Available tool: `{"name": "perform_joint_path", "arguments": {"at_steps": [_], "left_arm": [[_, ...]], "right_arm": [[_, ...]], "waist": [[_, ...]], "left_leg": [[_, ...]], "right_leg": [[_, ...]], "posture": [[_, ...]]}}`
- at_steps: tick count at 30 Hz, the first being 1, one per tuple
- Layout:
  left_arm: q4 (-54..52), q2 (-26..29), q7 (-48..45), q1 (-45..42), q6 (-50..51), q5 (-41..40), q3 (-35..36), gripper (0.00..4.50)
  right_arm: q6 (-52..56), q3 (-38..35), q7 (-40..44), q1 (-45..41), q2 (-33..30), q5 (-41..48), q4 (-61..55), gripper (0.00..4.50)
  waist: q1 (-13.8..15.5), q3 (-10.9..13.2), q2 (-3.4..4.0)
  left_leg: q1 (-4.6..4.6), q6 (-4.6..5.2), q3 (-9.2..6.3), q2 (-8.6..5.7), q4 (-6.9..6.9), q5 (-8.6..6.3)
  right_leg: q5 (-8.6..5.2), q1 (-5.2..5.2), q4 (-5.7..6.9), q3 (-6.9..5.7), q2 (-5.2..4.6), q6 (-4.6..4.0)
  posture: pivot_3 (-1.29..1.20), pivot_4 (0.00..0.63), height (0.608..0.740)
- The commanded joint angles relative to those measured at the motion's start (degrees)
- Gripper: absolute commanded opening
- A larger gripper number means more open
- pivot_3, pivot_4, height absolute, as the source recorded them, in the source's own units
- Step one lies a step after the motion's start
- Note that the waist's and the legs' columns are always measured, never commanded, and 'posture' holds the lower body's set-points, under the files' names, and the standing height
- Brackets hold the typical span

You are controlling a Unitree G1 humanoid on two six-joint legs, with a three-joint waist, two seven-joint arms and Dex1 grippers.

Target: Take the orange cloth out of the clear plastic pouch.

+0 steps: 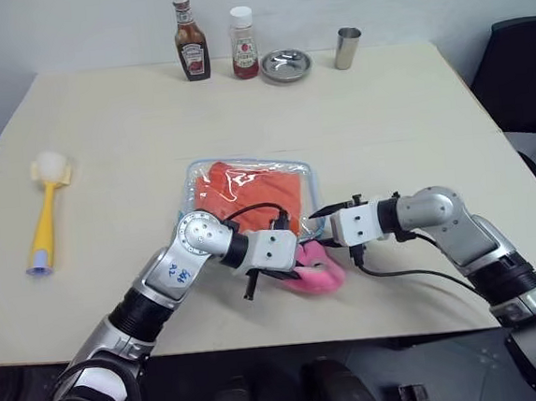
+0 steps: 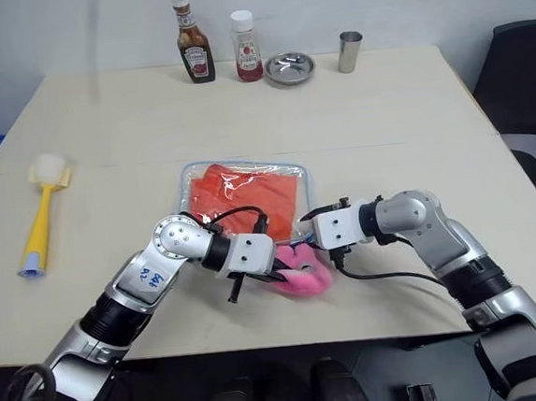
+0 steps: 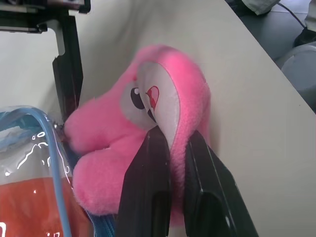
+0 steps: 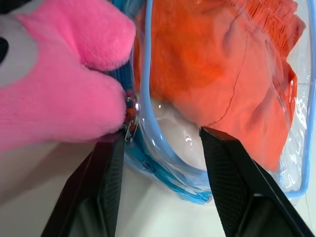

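Left gripper [image 3: 170, 148] clamped on the edge of a pink plush toy [image 3: 143, 148]; both black fingers pinch the plush just below its printed face, and the toy lies on the table at the near corner of the clear plastic pouch [image 1: 311, 180], touching its blue trim. Right gripper [image 4: 163, 143] stands with jaws apart, one finger either side of the pouch's rounded corner; the finger [image 4: 98, 187] on the toy's side sits right by a small metal zipper pull [image 4: 130, 111], contact not certain. Nothing held by this gripper. The orange cloth [image 4: 217, 64] is inside the pouch, wrinkled, filling most of it under the glossy film. Pouch lies flat near the middle of the beige table [image 1: 401, 114]. Further out: a yellow-handled brush [image 1: 47, 212] well off to the robot's left; along the far edge a ketchup bottle [image 1: 190, 40], a second sauce bottle [image 1: 244, 45] just beside it, a metal dish [image 1: 286, 65], and a metal cup [image 1: 348, 47].
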Motion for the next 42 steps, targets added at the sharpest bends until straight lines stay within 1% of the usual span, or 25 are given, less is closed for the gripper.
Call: {"name": "perform_joint_path", "arguments": {"at_steps": [1, 4, 5, 9, 14, 16, 20, 22, 24, 25, 26, 30, 35, 42], "left_arm": [[-2.14, 0.95, 0.9, 0.93, 1.06, 0.19, 1.8, 0.0], [-3.65, 1.72, 1.79, 2.23, 2.43, -0.45, 3.12, 0.0], [-4.39, 2.27, 2.0, 2.98, 3.05, -0.81, 3.94, 0.0], [-8.18, 5.61, 2.69, 6.69, 6.57, -3.64, 9.06, 0.0], [-12.42, 12.47, 3.63, 13.48, 12.57, -9.44, 19.77, 0.0], [-13.43, 14.42, 4.23, 15.66, 14.37, -11.54, 23.16, 0.0], [-15.64, 17.17, 6.23, 19.19, 18.41, -16.1, 29.37, 0.0], [-16.27, 17.08, 7.82, 19.65, 18.91, -16.97, 29.92, 0.0], [-17.0, 15.96, 9.27, 19.01, 19.11, -17.27, 28.51, 0.0], [-17.45, 15.5, 9.76, 18.6, 19.21, -17.46, 27.5, 0.0], [-17.86, 15.18, 9.99, 18.27, 19.25, -17.61, 26.64, 0.0], [-18.29, 13.67, 10.98, 16.58, 19.97, -17.92, 24.26, 0.0], [-18.86, 13.23, 10.58, 16.3, 20.38, -18.44, 22.93, 0.0], [-19.74, 14.02, 10.36, 17.52, 21.04, -19.19, 23.31, 0.0]], "right_arm": [[-3.35, -0.58, 0.59, -1.73, 0.61, -0.26, 1.73, 1.18], [-4.94, -0.85, 1.45, -2.53, 0.82, -0.29, 3.38, 0.18], [-5.36, -0.94, 1.7, -2.89, 0.88, -0.31, 3.93, 0.03], [-6.72, -1.21, 1.77, -4.18, 0.78, -1.24, 6.01, 0.03], [-8.11, -1.53, 3.08, -4.89, -0.63, -0.81, 7.72, 0.03], [-8.74, -1.51, 3.12, -5.04, -1.17, -0.69, 8.25, 0.03], [-9.3, -1.62, 3.44, -4.95, -2.07, 0.11, 8.68, 0.03], [-8.51, -1.55, 3.88, -4.86, -2.22, 0.81, 8.95, 0.03], [-5.76, -1.48, 5.1, -4.48, -2.06, 2.38, 8.47, 0.53], [-4.77, -1.39, 5.77, -4.2, -2.0, 3.12, 7.88, 0.66], [-4.22, -1.37, 5.83, -4.04, -1.84, 3.28, 7.33, 0.92], [-1.25, -1.7, 5.69, -3.36, -1.1, 3.47, 5.56, 2.25], [0.06, -2.1, 4.85, -3.67, 0.31, 3.16, 4.08, 2.25], [-0.33, -1.24, 0.23, -6.98, 6.02, -0.52, 6.55, 2.25]], "waist": [[0.0, 0.0, 0.0], [0.0, 0.0, 0.0], [0.0, 0.0, 0.0], [-0.08, 0.0, 0.0], [-0.06, 0.0, 0.0], [-0.04, 0.0, 0.0], [0.02, 0.0, 0.0], [0.14, 0.0, 0.0], [0.07, 0.0, 0.0], [0.26, 0.0, 0.0], [0.35, 0.0, 0.0], [-0.24, 0.0, 0.0], [-0.51, 0.0, 0.0], [-0.42, 0.0, 0.0]], "left_leg": [[0.0, 0.0, 0.0, 0.0, 0.0, 0.0], [0.0, 0.0, 0.01, 0.0, 0.0, 0.0], [0.0, 0.0, 0.01, 0.0, 0.0, 0.0], [0.0, 0.0, 0.01, 0.01, 0.0, 0.0], [-0.01, 0.0, -0.01, 0.02, -0.01, 0.0], [-0.02, 0.0, -0.01, 0.02, -0.01, 0.0], [-0.03, 0.0, -0.02, 0.02, -0.01, -0.01], [-0.04, 0.01, -0.02, 0.01, -0.01, -0.01], [-0.04, 0.01, -0.03, 0.0, -0.01, -0.01], [-0.04, 0.02, -0.02, 0.0, -0.01, -0.01], [-0.05, 0.03, -0.04, 0.0, -0.01, -0.02], [-0.05, 0.22, -0.01, 0.0, -0.01, -0.13], [-0.04, 0.16, -0.01, 0.03, -0.06, -0.09], [-0.05, 0.13, -0.02, 0.03, -0.06, -0.08]], "right_leg": [[0.0, 0.0, 0.0, 0.0, 0.0, 0.0], [0.0, 0.0, 0.01, 0.01, -0.01, 0.0], [0.0, 0.0, 0.01, 0.01, -0.01, 0.0], [0.0, -0.02, 0.02, 0.01, 0.0, 0.0], [0.0, -0.03, 0.02, -0.01, -0.02, 0.0], [0.0, -0.03, 0.01, -0.01, -0.03, 0.0], [0.0, -0.01, -0.01, -0.03, -0.06, 0.0], [0.0, -0.01, -0.02, -0.04, -0.06, 0.0], [0.0, 0.0, -0.04, -0.05, -0.07, 0.0], [0.0, 0.0, -0.03, -0.05, -0.07, 0.0], [0.0, 0.0, -0.04, -0.07, -0.08, 0.0], [0.0, -0.01, -0.04, -0.04, -0.06, 0.0], [0.0, -0.05, 0.0, -0.04, 0.0, 0.0], [0.0, -0.05, 0.0, -0.05, -0.03, 0.0]], "posture": [[0.0, 0.15, 0.74], [0.0, 0.15, 0.74], [0.0, 0.15, 0.74], [0.0, 0.15, 0.74], [0.0, 0.15, 0.74], [0.0, 0.15, 0.74], [0.0, 0.15, 0.74], [0.0, 0.15, 0.74], [0.0, 0.15, 0.74], [0.0, 0.15, 0.74], [0.0, 0.15, 0.74], [0.0, 0.15, 0.74], [0.0, 0.15, 0.74], [0.0, 0.15, 0.74]]}}
